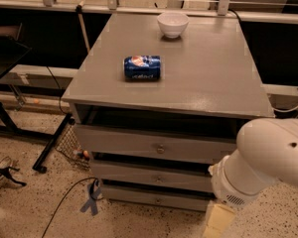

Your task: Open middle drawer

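The grey cabinet (198,78) has three drawers in its front. The middle drawer (134,174) is the shallow one second from the top, with a small round knob (159,179); its front sits in line with the others. The taller top drawer (119,141) is above it and the lowest drawer (139,197) is below it. My gripper (216,223) hangs under the white arm (260,160) at the lower right, to the right of the drawer fronts and at the level of the lowest one. The bottom edge of the view cuts it off.
A blue drink can (142,67) lies on its side on the cabinet top. A white bowl (172,23) stands at the back. A black stand leg (52,145) and cables are on the speckled floor at the left. A rail runs behind the cabinet.
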Robot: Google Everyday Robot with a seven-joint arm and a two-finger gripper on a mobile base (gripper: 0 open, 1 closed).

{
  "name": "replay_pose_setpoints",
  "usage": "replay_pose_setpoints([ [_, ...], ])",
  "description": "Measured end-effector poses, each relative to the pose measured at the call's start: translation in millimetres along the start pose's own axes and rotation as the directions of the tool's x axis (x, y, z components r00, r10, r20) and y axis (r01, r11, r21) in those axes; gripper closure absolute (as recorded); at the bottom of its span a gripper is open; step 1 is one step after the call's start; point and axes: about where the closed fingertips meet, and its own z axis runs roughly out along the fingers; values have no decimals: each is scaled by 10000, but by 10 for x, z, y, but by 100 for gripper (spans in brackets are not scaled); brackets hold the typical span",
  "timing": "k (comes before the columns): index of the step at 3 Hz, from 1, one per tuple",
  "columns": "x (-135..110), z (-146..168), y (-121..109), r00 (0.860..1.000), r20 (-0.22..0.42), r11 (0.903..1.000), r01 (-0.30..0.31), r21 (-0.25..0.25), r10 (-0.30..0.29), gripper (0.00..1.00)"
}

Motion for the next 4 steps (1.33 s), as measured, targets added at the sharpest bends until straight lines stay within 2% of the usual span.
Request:
replay_pose_setpoints([
  [1, -2, 461, 61, 9993, 372, 10000, -67, -62, 70, 0],
  [2, -53, 942, 1, 9956, 928, 9999, -142, 3, 141, 0],
  [3, -53, 942, 1, 9956, 928, 9999, -141, 3, 140, 0],
  [4, -48, 1122, -56, 9953, 937, 9995, -258, 170, 241, 0],
])
